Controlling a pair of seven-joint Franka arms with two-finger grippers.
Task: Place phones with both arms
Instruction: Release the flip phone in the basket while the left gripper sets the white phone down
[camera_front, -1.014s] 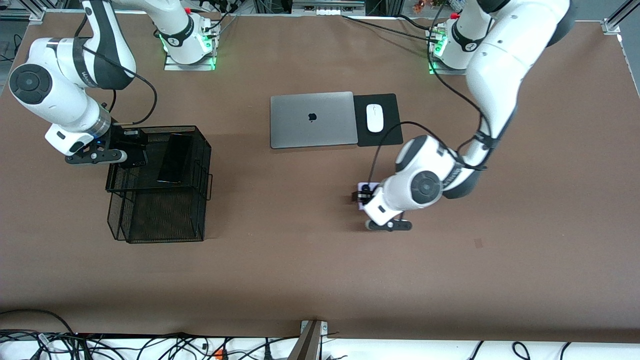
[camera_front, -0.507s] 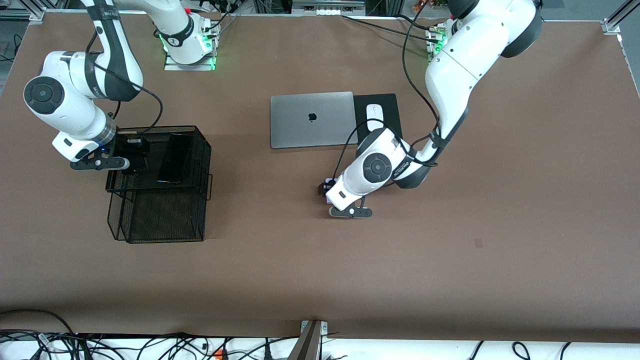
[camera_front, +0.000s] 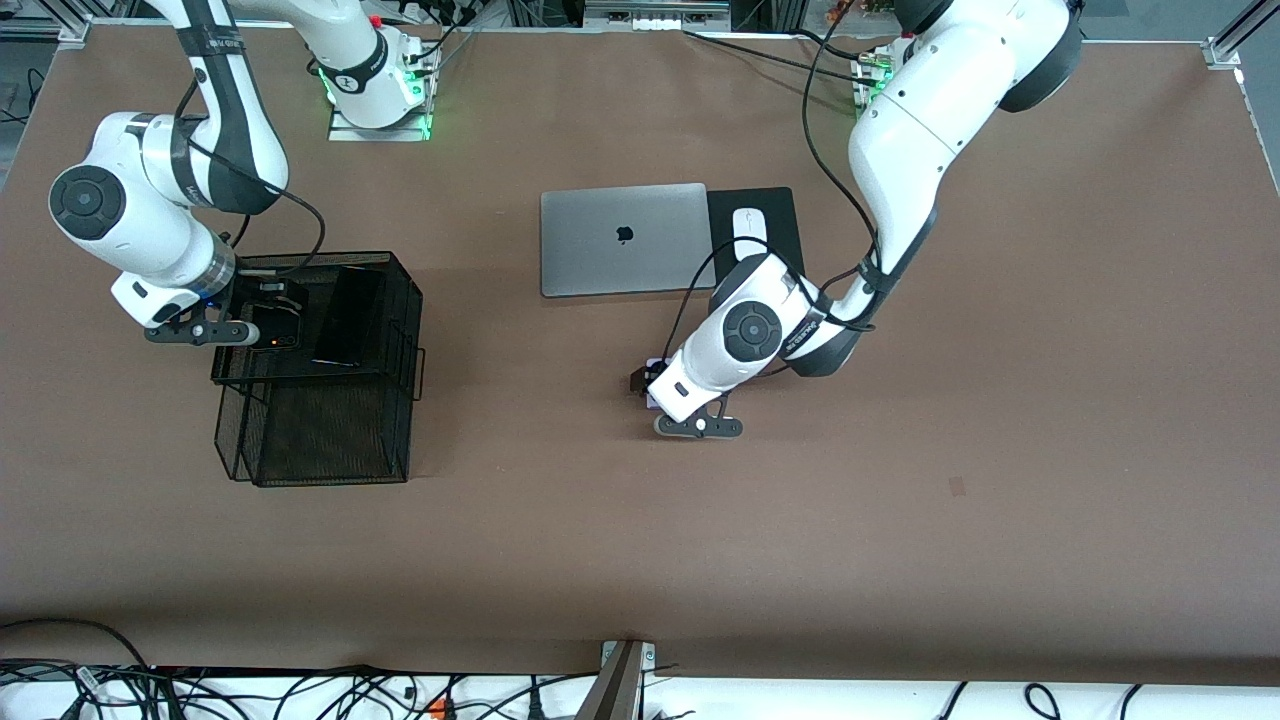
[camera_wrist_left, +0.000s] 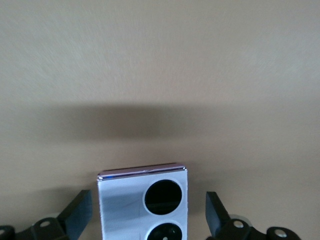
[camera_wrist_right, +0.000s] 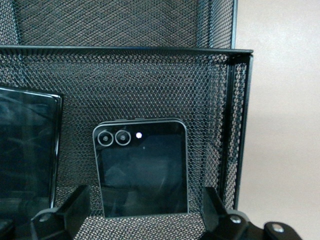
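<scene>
On my front view, starting at the right arm's end of the table, my right gripper (camera_front: 262, 318) hangs over the upper tier of the black mesh rack (camera_front: 400, 300). Its fingers (camera_wrist_right: 67, 212) are spread, clear of the small black folded phone (camera_wrist_right: 142, 167) lying flat on the mesh between them. The long black phone (camera_front: 347, 317) lies beside it in the same tier. Toward the middle, nearer the camera than the silver laptop (camera_front: 625, 238), my left gripper (camera_front: 645, 385) sits low over the table (camera_front: 1000, 400), fingers (camera_wrist_left: 77, 215) parted on either side of the lilac-white phone (camera_wrist_left: 142, 202), not touching it.
</scene>
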